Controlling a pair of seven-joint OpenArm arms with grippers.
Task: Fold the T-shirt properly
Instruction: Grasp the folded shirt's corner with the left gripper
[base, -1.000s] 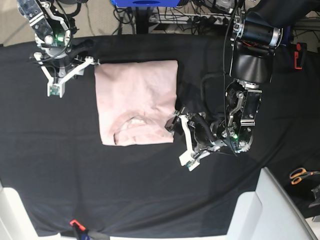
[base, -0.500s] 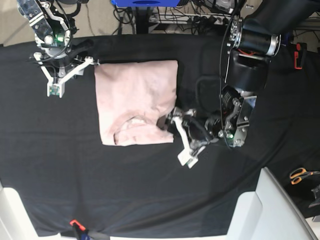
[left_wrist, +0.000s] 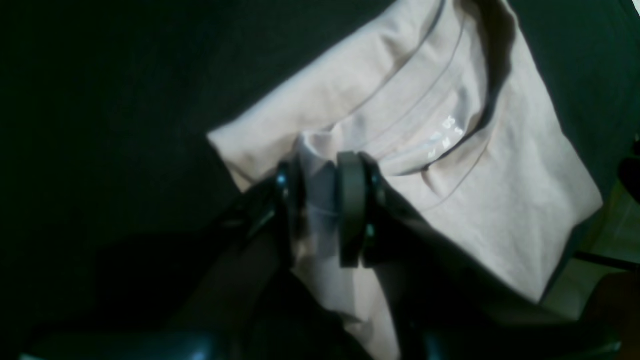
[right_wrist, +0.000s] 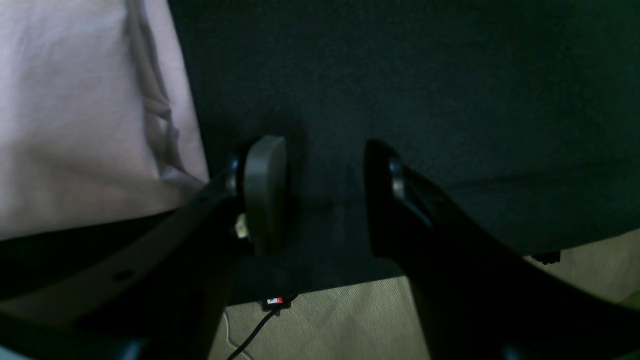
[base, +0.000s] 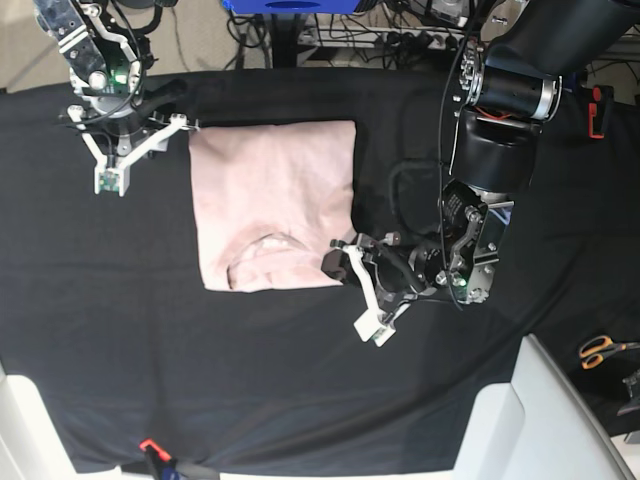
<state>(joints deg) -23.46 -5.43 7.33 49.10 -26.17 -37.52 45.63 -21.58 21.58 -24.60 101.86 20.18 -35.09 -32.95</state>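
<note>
T-shirt (base: 272, 205) is lying folded on black table cloth (base: 250, 370). Left gripper (left_wrist: 325, 210) is pinching its corner fabric by the collar, fingers clamped on it. Right gripper (right_wrist: 320, 200) is hovering beside the shirt's edge, fingers apart, holding nothing.

Black table cloth (base: 250, 370) covers whole work surface, wrinkled in spots. Orange-handled scissors (base: 603, 349) at right edge by a white panel (base: 540, 420); small orange clip (base: 150, 446) at front edge. Beige floor (right_wrist: 325, 320) beyond cloth, cables (base: 400, 35) & blue item (base: 290, 5) at back.
</note>
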